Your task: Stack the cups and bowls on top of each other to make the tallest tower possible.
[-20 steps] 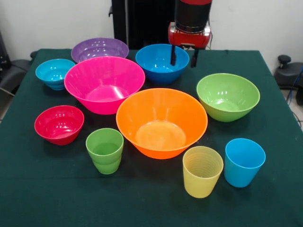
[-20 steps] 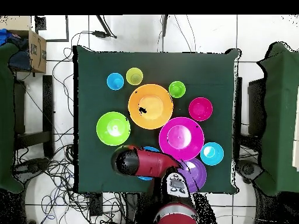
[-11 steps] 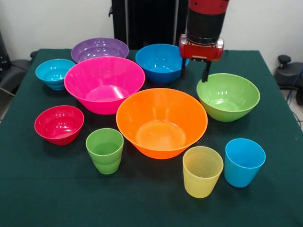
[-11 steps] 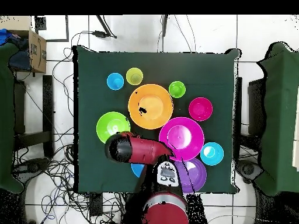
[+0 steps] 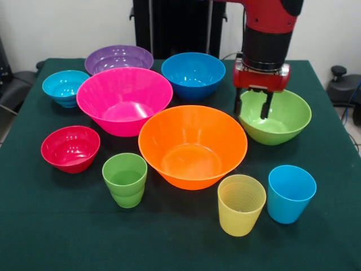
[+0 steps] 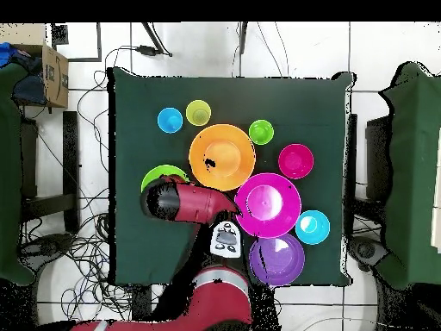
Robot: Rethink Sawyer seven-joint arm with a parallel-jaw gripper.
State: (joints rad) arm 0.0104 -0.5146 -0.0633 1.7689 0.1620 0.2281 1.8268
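Green bowl [image 5: 282,116] is partly hidden behind the unclenched hand [image 5: 252,107]; overhead, the arm [image 6: 185,203] covers most of it.

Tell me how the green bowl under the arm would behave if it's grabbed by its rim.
The green bowl looks like thin glossy plastic, so probably light and a bit slippery. Its wide mouth and narrower base suggest it may tilt when lifted by one side. The open end effector hangs over its rim.

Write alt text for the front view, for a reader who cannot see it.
A red robot arm holds its open tool over the green bowl on a green-clothed table. Six other bowls and three separate upright cups, green, yellow and blue, stand unstacked.
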